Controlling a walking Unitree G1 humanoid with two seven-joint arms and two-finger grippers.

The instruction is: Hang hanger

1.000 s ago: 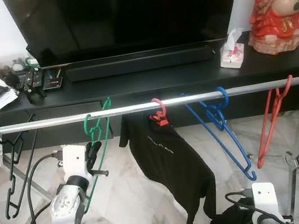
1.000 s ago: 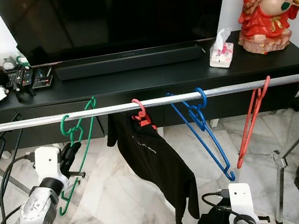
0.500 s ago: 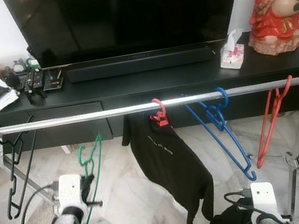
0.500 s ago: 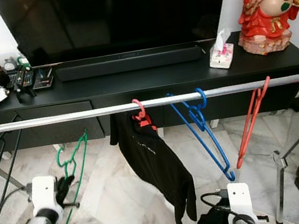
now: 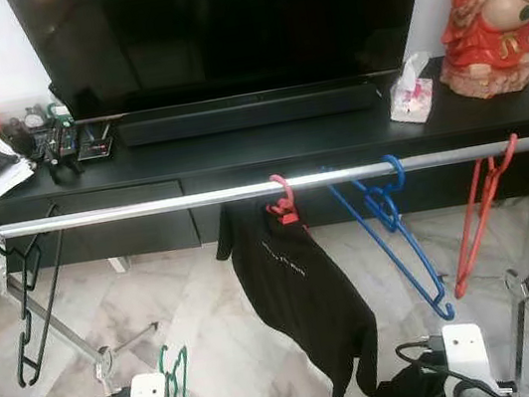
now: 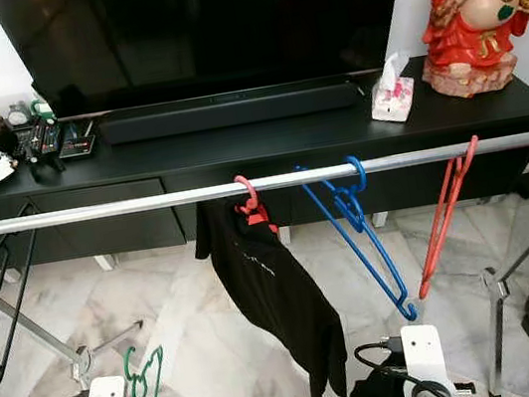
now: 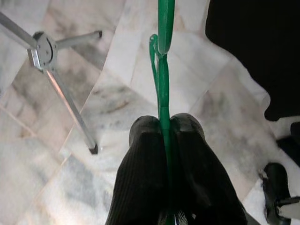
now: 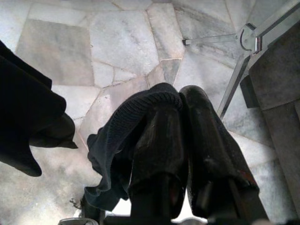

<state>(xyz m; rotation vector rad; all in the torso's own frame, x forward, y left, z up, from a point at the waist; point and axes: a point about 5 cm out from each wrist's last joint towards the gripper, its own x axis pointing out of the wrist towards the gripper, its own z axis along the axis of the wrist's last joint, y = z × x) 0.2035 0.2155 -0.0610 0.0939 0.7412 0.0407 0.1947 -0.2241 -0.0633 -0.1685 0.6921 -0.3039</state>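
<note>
A green hanger (image 5: 176, 372) sits low at the bottom left, well below the silver rail (image 5: 145, 208). My left gripper (image 7: 164, 127) is shut on its thin green bar (image 7: 162, 89), over the marble floor. At the bottom right, my right gripper (image 8: 181, 97) is shut on a dark garment (image 8: 123, 129), which also bunches below the white wrist (image 5: 465, 348). On the rail hang a black hanger (image 5: 26, 297), a black shirt (image 5: 304, 288) on a pink hanger (image 5: 281, 196), a blue hanger (image 5: 390, 229) and a red hanger (image 5: 479, 215).
Behind the rail stands a black TV console (image 5: 267, 148) with a TV (image 5: 227, 23), a red statue (image 5: 497, 11), a tissue box (image 5: 411, 95) and remotes (image 5: 59, 140). Metal rack legs (image 5: 99, 361) (image 5: 516, 295) spread over the floor on both sides.
My left arm has dropped from just under the rail to near the floor, with the green hanger in its grip. The right arm has stayed put.
</note>
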